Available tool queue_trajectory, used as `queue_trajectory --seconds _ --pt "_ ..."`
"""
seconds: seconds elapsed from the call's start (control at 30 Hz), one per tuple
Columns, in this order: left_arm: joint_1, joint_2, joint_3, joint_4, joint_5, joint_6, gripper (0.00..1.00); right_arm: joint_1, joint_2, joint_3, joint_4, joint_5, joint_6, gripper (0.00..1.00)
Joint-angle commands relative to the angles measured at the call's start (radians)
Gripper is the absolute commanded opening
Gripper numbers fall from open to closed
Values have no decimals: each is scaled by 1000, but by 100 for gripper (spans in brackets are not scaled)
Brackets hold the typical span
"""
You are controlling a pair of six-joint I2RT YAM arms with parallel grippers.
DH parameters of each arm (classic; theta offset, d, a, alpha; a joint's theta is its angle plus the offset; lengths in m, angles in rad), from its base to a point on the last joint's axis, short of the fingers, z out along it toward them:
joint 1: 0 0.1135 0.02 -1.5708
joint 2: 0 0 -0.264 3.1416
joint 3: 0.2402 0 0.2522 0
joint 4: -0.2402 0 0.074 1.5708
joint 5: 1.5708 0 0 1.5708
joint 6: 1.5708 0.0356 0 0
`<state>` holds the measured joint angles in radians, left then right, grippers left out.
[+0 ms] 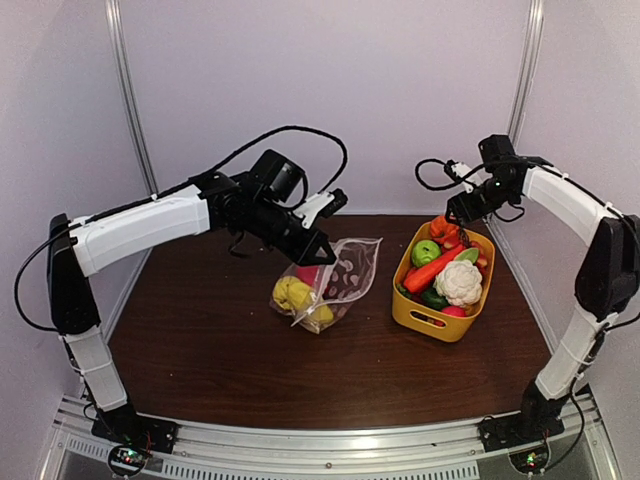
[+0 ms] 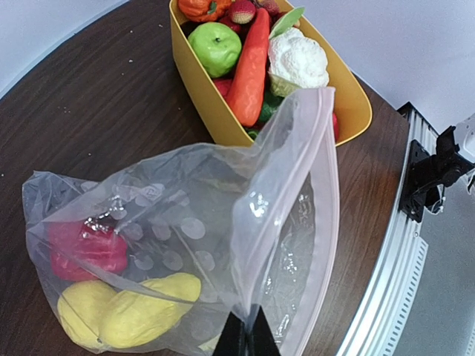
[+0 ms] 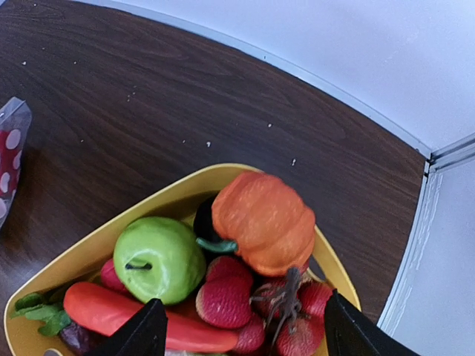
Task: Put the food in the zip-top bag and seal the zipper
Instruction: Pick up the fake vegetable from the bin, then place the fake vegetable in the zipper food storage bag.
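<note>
Yellow and red food (image 2: 126, 315) lies in the clear bag (image 2: 185, 222), just past the left gripper (image 2: 246, 335), which pinches the bag's edge. More food fills the basket (image 3: 74, 256) under the right gripper (image 3: 245, 326), spread wide and empty. The zipper (image 2: 324, 156) is not closed.

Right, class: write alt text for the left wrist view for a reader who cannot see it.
The left gripper pinches the mouth edge of a clear bag holding a red toy and yellow toys. Behind it, a yellow basket holds more toy food.
</note>
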<state>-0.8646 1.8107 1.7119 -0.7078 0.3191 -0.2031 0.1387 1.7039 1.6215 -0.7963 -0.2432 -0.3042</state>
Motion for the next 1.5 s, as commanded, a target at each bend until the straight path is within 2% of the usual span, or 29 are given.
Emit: queue_trajectory --seconds 0.0,0.27,0.57,0.63,0.73,0.83,1.2,1.33,1.47 --pt "4 -58 -31 78 36 2 0 -6 139 137 -16 38 -8 75" --pt "6 -68 -38 78 47 14 0 -7 340 325 -109 39 -23 76" --pt "6 -79 -52 82 49 16 0 -9 388 364 -213 49 -68 76" --pt "6 -81 -55 86 51 13 0 -9 380 363 -233 40 -71 71" --pt "6 -83 -55 90 56 11 0 -10 344 341 -227 38 -70 59" --pt "6 -83 -60 94 57 10 0 -10 295 318 -196 27 -67 52" --pt "7 -81 -79 121 61 -12 0 -9 80 248 -64 -79 -15 49" --pt "17 -80 -90 140 72 -39 0 16 -51 163 -56 -222 30 48" --pt "33 -80 -103 177 80 -67 0 132 -217 28 -19 -364 55 49"
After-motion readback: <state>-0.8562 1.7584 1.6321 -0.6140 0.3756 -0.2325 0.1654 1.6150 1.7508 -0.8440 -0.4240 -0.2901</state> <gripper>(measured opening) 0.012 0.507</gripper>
